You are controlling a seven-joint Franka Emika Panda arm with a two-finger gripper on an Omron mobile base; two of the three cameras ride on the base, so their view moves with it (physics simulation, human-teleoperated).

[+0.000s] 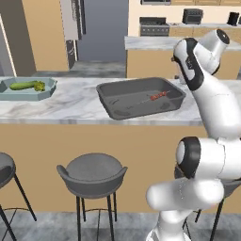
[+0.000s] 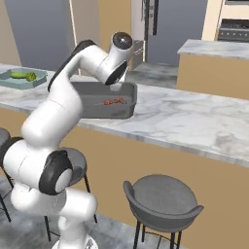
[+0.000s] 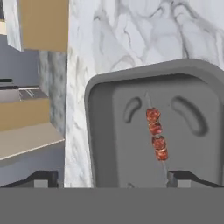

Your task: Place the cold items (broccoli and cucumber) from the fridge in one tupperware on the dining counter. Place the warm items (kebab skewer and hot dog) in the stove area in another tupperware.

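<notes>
A dark grey tupperware (image 1: 113,110) (image 2: 131,104) (image 3: 92,131) sits on the marble dining counter (image 1: 70,106). A kebab skewer (image 1: 157,96) (image 2: 114,102) (image 3: 156,133) with red meat chunks lies flat inside it. My gripper (image 3: 113,179) (image 2: 118,87) hovers above the tupperware's right end, open, nothing between its fingertips (image 3: 43,179). Further left, a pale teal tupperware (image 1: 28,95) (image 2: 14,83) holds the cucumber (image 1: 22,85) (image 2: 18,75) and the broccoli (image 1: 40,86) (image 2: 31,77). The hot dog is out of view.
Grey bar stools (image 1: 92,172) (image 2: 163,199) stand in front of the counter. Behind it are a second marble counter (image 1: 150,42) (image 2: 214,48), a stove (image 1: 154,26) and a grey fridge (image 1: 101,28). Bare marble stretches to the right of the grey tupperware.
</notes>
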